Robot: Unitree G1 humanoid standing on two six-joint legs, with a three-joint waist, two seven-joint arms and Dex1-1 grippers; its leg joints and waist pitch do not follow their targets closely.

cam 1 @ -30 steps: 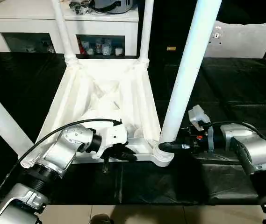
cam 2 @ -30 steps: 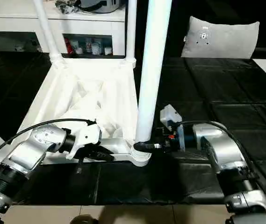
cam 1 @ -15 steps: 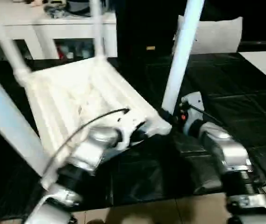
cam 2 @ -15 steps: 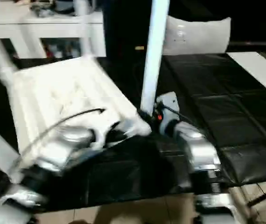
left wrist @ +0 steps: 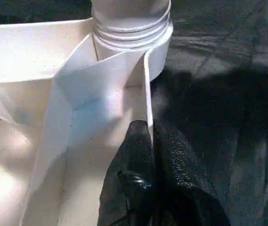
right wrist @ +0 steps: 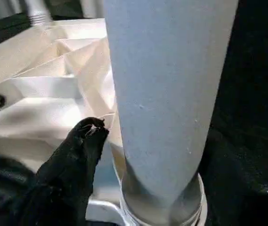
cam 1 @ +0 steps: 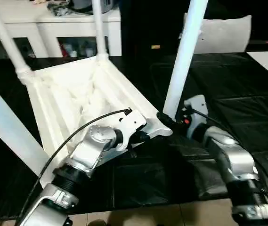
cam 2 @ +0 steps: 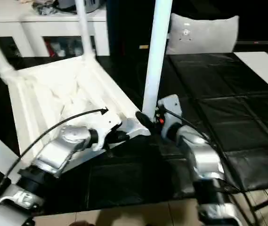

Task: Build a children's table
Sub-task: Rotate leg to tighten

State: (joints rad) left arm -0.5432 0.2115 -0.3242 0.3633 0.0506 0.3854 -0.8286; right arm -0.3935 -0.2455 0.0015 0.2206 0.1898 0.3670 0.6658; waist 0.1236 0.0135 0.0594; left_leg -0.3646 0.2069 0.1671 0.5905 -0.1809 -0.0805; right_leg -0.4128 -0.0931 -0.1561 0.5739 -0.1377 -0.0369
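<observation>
Left eye view is showing the upturned table top [cam 1: 72, 94] lying on black matting [cam 1: 247, 108] before a white cabinet [cam 1: 53, 28], left gripper [cam 1: 141, 137] pinching its rim wall, right gripper [cam 1: 164, 117] standing open around the near leg [cam 1: 183, 56], a grey cushion [cam 1: 223, 33] sitting behind.

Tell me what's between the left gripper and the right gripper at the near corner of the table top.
The near corner socket with its upright leg stands between the left gripper and right gripper, seen in the left eye view.
</observation>
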